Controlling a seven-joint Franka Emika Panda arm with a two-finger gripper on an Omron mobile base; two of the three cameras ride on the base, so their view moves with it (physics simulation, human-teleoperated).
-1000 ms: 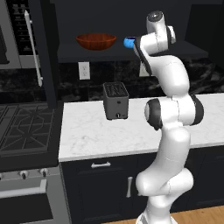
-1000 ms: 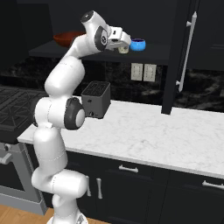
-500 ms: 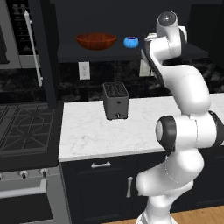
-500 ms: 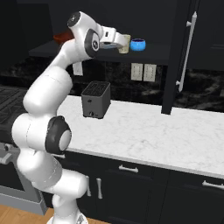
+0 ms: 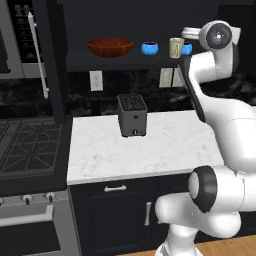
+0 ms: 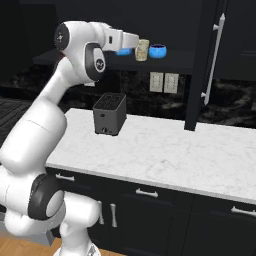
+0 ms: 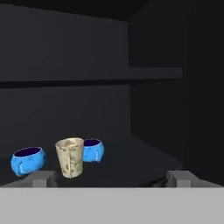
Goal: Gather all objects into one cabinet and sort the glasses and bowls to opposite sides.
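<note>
Judging progress: we count all four objects on the one dark shelf of the cabinet (image 5: 150, 62), so the gathering looks done to us.
Cabinet: its tall door (image 6: 204, 65) stands swung open at the shelf's right end, the pale bar handle (image 6: 213, 59) facing the room.
Bench: we see the black toaster (image 5: 132, 115) standing on the marble bench (image 5: 150, 150) near the back edge; it is not part of the job.
Reddish-brown bowl: the wide bowl (image 5: 110, 47) sits toward the left end of the shelf, upright, just a small gap from the nearest blue bowl.
Blue bowls: one small bowl (image 5: 149, 48) sits near the middle of the shelf, the other (image 5: 186, 48) nearer the right end.
Tumbler: the beige glass (image 5: 176, 47) stands upright between the two blue bowls, just beside the right-hand one and nearer the shelf's front edge.
Sorting: we judge this unfinished, since the glass has bowls on both sides of it; either it or the right-hand blue bowl must change ends.
Claw: the claw (image 7: 109, 178) hangs in front of the shelf edge facing the glass, fingers spread wide and holding nothing.
</note>
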